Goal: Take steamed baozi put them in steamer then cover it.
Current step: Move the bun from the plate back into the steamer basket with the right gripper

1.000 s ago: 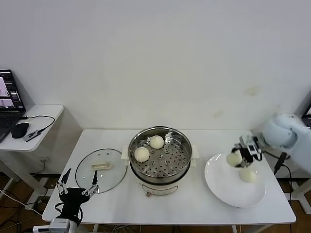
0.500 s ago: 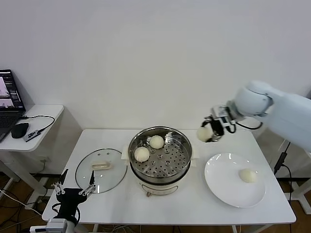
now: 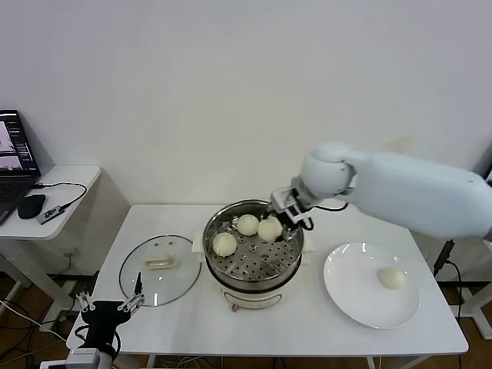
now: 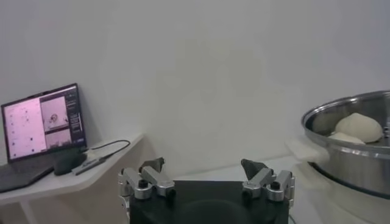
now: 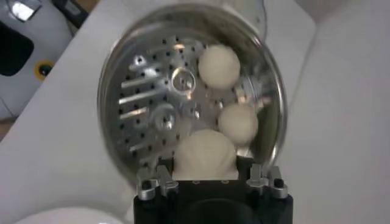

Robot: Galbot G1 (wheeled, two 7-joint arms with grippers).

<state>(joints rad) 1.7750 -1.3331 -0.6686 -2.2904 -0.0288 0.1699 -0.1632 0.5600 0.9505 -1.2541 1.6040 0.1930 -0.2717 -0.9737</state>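
Note:
The steel steamer (image 3: pixel 254 265) stands mid-table with two baozi, one (image 3: pixel 224 244) near its left side and one (image 3: pixel 247 224) at the back, on its perforated tray. My right gripper (image 3: pixel 274 225) is shut on a third baozi (image 3: pixel 270 229) and holds it over the steamer's back right part; in the right wrist view that baozi (image 5: pixel 205 156) sits between the fingers above the tray (image 5: pixel 152 97). A fourth baozi (image 3: pixel 392 278) lies on the white plate (image 3: pixel 354 292). The glass cover (image 3: pixel 160 269) lies flat left of the steamer. My left gripper (image 3: pixel 108 309) is open, held up at the table's front left corner.
A side desk (image 3: pixel 54 200) with a laptop (image 3: pixel 14 157), mouse and cables stands at the far left. The steamer's rim (image 4: pixel 353 115) shows in the left wrist view, off to one side of the left gripper (image 4: pixel 206 167). The wall is close behind the table.
My right arm has carried the baozi from above the plate leftward across the table to over the steamer. One baozi stays on the plate. The left gripper has shifted slightly.

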